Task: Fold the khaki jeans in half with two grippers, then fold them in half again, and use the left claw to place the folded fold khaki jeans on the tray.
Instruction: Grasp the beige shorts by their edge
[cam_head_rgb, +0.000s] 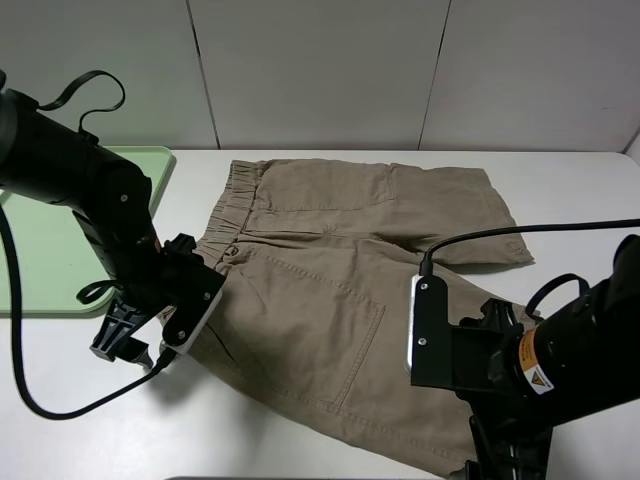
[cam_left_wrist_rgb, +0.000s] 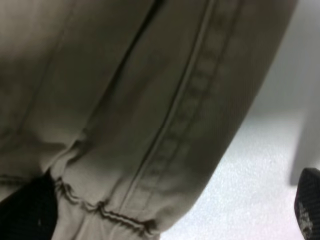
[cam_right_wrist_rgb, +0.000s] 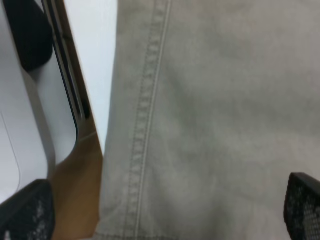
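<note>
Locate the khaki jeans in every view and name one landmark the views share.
Exterior high: khaki jeans spread flat at centre, right of the tray.
Left wrist: khaki jeans fill most of the picture, gathered waistband showing.
Right wrist: khaki jeans fill most of it, a stitched seam showing.
Shared landmark: the white table beside the cloth's edge.

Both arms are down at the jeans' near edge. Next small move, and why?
Probably close both jaws on the cloth. The khaki jeans lie flat and unfolded; the left gripper stands open around the waistband edge, the right gripper open over the leg hem. Neither grips yet, so pinching likely comes before lifting for the first fold.
</note>
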